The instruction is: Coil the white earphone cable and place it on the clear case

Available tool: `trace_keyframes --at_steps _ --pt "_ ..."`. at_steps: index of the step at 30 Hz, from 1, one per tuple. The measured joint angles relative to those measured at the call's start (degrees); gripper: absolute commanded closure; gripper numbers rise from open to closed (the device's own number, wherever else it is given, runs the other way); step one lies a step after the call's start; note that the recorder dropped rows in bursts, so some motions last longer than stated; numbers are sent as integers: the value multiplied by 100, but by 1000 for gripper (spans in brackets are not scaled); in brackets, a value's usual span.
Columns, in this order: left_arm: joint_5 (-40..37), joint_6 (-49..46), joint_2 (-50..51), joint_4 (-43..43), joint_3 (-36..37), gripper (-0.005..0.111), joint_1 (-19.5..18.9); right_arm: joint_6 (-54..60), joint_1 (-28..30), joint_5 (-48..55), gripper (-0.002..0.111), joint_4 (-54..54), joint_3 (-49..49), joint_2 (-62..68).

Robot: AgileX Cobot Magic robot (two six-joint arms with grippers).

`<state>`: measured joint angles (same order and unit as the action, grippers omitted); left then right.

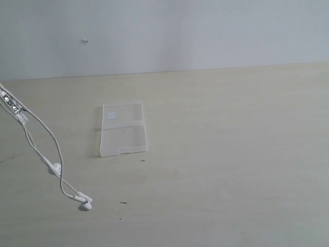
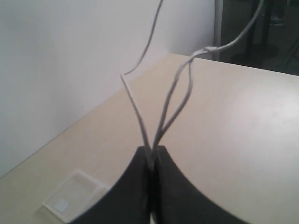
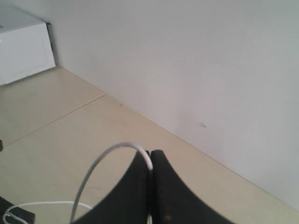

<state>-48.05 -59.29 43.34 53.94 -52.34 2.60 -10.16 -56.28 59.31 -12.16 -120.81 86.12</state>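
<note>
The white earphone cable (image 1: pixel 51 139) hangs down at the left of the exterior view, its inline remote (image 1: pixel 11 103) high up and two earbuds (image 1: pixel 85 206) low over the table. The clear case (image 1: pixel 122 128) lies flat on the table to the right of it, with nothing on it. Neither gripper shows in the exterior view. In the left wrist view my left gripper (image 2: pixel 153 148) is shut on several strands of the cable (image 2: pixel 180 93), with the case (image 2: pixel 70 198) below. My right gripper (image 3: pixel 150 153) is shut on a loop of the cable (image 3: pixel 100 163).
A pale wall runs along the table's far edge (image 1: pixel 164 71). A white box (image 3: pixel 23 46) stands against the wall in the right wrist view. Dark frame parts (image 2: pixel 261 32) stand beyond the table's end in the left wrist view.
</note>
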Motion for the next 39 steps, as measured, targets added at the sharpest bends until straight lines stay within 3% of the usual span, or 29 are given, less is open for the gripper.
trace_keyframes --at_steps 8,15,35,39 --pt "-21 75 -83 -3 -43 107 0 -4 0 681 108 -133 65 0" --pt "-32 194 -119 -89 -263 107 0 -67 0 762 108 -133 839 11" --pt "-176 362 -119 -421 -269 107 0 -443 0 -355 108 -121 3642 -278" --pt "-176 384 -119 -427 -283 107 0 -291 0 -376 89 102 3720 -278"
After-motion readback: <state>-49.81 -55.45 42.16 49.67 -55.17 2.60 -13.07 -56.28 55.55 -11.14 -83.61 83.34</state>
